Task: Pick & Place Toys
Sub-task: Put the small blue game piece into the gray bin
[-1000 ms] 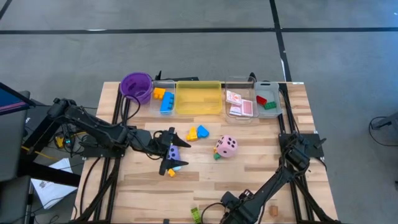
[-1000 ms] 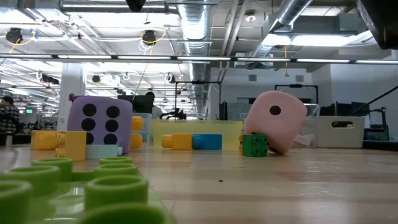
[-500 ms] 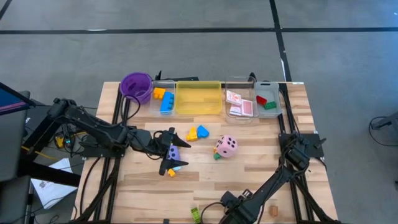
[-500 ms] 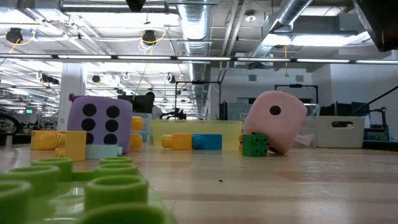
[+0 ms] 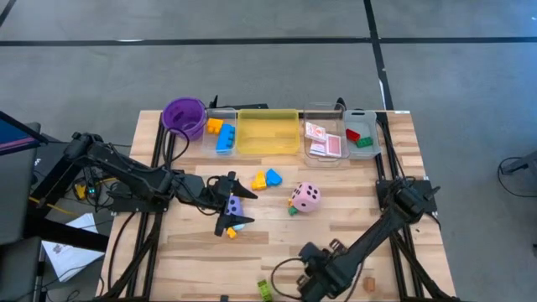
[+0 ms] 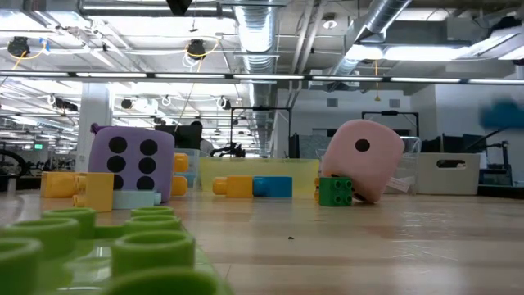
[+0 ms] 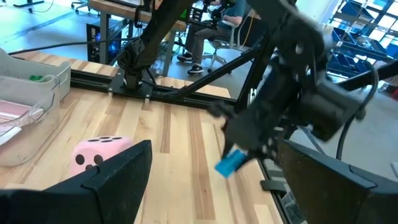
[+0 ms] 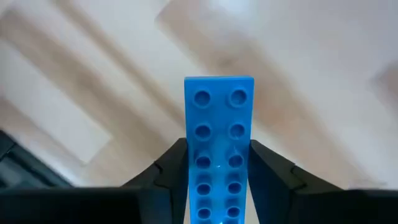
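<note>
My right gripper is shut on a blue studded brick near the table's near edge; the left wrist view shows the brick above the table. My left gripper is open at the table's middle left. Its fingers are high above the purple dotted die, which rests on the table beside a yellow block. The pink die leans on a small green block. A yellow and a blue block lie nearby. My right gripper pinches the blue brick's two long sides between its two fingers, near one end. The brick lies along the fingers, studs toward the wrist camera, and its free end sticks out past the fingertips. It is lifted clear of the table.
Along the far edge stand a purple cup, a clear tray with blocks, a yellow tray, a clear tray with pink cards and a tray with red and green blocks. A green brick lies at the near edge.
My right arm has lifted, and its gripper has gone a little up and toward the far edge with the blue brick. The dark part at the low view's upper right has left the picture.
</note>
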